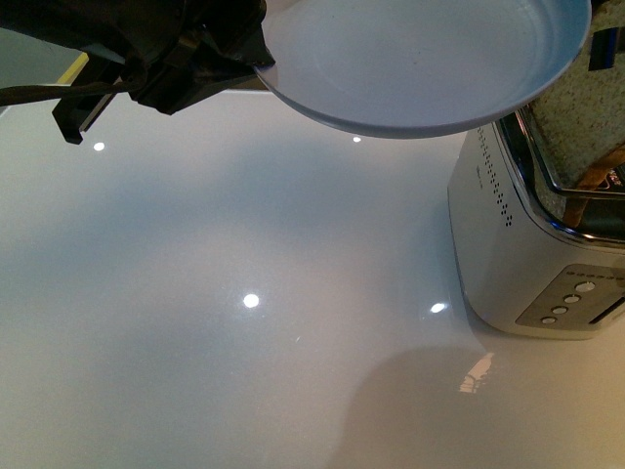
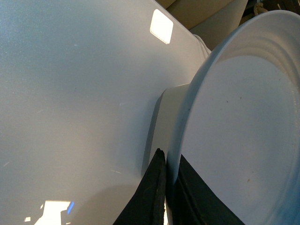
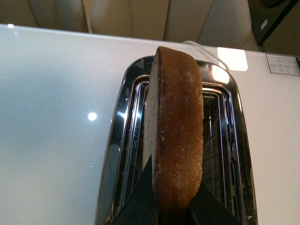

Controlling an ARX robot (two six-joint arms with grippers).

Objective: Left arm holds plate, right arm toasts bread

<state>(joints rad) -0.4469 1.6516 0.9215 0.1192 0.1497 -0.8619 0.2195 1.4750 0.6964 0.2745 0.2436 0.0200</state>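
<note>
— White counter point(image 1: 244, 371), silver toaster point(image 1: 508, 254) at its right. Where's the plate point(image 1: 420, 59)?
— Aloft, the left pincer point(image 2: 165, 187) clamped on its rim.
— And the bread point(image 3: 176, 136)?
— Upright over the toaster, perhaps partly inside, pinched by the right pincer point(image 3: 173, 206).

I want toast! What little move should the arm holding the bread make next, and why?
Probably lower the bread straight down into a toaster slot. The right gripper has its jaws clamped on the slice, upright above the open slots, and the plate in the left gripper is empty.
</note>
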